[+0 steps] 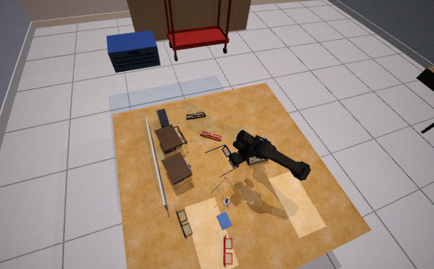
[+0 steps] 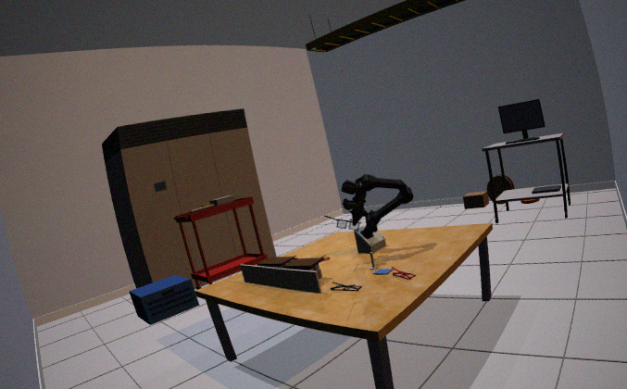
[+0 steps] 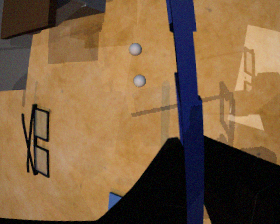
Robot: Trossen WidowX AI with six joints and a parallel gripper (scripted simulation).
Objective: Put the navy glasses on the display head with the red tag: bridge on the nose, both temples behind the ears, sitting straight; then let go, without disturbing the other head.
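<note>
The navy glasses [image 1: 225, 146] [image 2: 342, 224] [image 3: 188, 75] are held above the table by my gripper [image 1: 231, 158] [image 3: 184, 147], shut near their bridge. Their temples are open and point toward the display heads in the top view. Two pale nose pads show in the wrist view. Two display heads with flat brown tops stand side by side at the left: the far head [image 1: 170, 137] wears black-framed glasses; the near head [image 1: 177, 168] [image 2: 303, 263] shows no glasses. My gripper is to the right of both heads, apart from them. The red tag cannot be seen; the faces are mostly hidden.
A long upright panel [image 1: 156, 163] [image 2: 282, 279] stands behind the heads. Black glasses [image 1: 195, 116] and red glasses [image 1: 210, 136] lie beyond. On the near side are other black glasses [image 1: 180, 225] [image 3: 36, 142], a small stand [image 1: 225, 202], a blue cloth [image 1: 224, 220] and red glasses [image 1: 225, 250].
</note>
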